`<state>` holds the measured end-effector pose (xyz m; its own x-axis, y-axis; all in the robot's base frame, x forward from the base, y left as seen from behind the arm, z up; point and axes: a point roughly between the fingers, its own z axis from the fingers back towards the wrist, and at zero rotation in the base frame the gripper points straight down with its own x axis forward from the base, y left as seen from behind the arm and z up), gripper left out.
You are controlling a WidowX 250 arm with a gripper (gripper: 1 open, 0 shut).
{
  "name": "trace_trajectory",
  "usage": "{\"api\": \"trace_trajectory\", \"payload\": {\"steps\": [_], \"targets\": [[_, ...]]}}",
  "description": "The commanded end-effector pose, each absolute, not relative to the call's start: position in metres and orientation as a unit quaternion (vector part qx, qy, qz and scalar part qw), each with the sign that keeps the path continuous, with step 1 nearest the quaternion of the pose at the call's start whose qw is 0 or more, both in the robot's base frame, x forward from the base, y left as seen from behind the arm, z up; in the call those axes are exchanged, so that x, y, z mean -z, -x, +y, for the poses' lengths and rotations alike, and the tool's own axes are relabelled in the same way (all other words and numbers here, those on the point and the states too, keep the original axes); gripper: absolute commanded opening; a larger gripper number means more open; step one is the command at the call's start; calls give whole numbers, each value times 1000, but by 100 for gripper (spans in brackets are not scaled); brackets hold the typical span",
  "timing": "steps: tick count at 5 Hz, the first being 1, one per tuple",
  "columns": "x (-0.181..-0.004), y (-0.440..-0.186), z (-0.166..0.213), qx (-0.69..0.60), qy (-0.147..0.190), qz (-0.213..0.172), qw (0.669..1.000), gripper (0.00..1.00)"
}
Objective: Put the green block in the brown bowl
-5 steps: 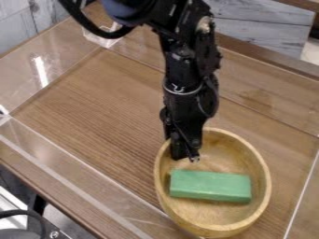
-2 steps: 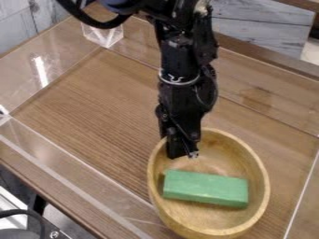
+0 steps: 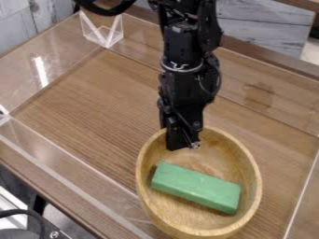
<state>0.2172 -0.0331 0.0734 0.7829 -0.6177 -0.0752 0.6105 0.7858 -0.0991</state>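
Green and flat, the small rectangular block [image 3: 196,188] now lies in the hollow of the large round light-brown wooden bowl [image 3: 151,158], released. At the bowl's far rim the black gripper [image 3: 182,142] still touches the bowl, jaws nearly together. Placement looks finished; only withdrawal seems left.

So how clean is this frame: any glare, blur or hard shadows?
Camera view: soft, low resolution throughout. Pale glare streaks on the clear panel at left. The green block and brown bowl read clearly; the dark end effector shows little detail. Shadows are faint.
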Motion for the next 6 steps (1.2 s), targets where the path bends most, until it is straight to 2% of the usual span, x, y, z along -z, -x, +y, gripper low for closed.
{"api": "trace_trajectory", "payload": {"steps": [1,2,5,6], "targets": [[-89,-222,-46,361,20,11,932,100],[-89,-220,-53,382,10,5,924,100],[-51,-225,-63,409,1,-30,912,100],[-46,-225,-65,410,3,-31,912,0]]}}
